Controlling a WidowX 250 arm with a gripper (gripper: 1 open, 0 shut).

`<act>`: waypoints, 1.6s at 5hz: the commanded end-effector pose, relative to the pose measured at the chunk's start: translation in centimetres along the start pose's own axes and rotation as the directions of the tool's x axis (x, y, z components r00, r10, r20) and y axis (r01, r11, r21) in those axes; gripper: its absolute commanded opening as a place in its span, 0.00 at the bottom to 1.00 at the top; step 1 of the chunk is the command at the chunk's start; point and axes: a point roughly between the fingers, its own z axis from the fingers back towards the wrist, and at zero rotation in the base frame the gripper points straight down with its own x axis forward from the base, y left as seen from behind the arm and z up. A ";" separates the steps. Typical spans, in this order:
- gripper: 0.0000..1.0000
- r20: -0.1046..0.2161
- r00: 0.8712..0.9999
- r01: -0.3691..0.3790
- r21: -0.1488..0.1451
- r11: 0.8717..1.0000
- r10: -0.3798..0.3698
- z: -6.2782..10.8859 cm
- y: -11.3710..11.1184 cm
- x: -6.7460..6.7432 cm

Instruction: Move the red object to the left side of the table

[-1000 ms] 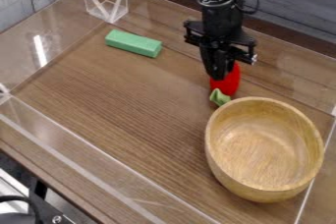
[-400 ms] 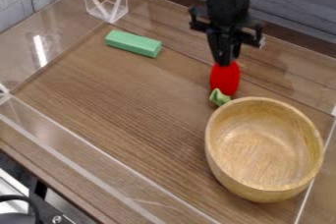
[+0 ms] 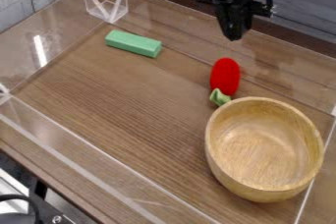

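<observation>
The red object (image 3: 226, 73), a small matte oval with a green leafy end (image 3: 219, 96), lies on the table (image 3: 118, 110) right of centre, just beyond the rim of the wooden bowl. My gripper (image 3: 235, 33) hangs pointing down above and behind it, well apart from it, with nothing in it. Its dark fingers (image 3: 233, 19) read as one narrow tip, so I cannot see whether a gap stands between them.
A wooden bowl (image 3: 312, 159) fills the near right corner. A flat green block (image 3: 134, 43) lies at the back left. Low clear acrylic walls (image 3: 39, 41) edge the table, and a clear folded piece (image 3: 105, 7) stands at the far left corner.
The gripper was down around the red object a second ago. It has since risen straight off it, and the red object stays on the table.
</observation>
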 end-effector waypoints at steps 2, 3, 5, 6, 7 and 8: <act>1.00 0.002 1.000 0.023 0.024 0.999 -0.023 -0.7 0.2 -0.2; 1.00 -0.016 0.999 0.032 0.036 0.999 -0.032 -2.0 0.4 -0.5; 1.00 -0.044 0.999 0.030 0.060 0.998 -0.028 -4.1 0.8 -0.8; 1.00 -0.054 0.998 0.026 0.067 0.997 -0.022 -5.0 1.0 -0.7; 0.00 -0.057 0.998 0.017 0.072 0.997 -0.013 -5.4 1.1 -0.6; 0.00 -0.055 0.998 0.015 0.068 0.998 -0.011 -5.2 1.1 -0.7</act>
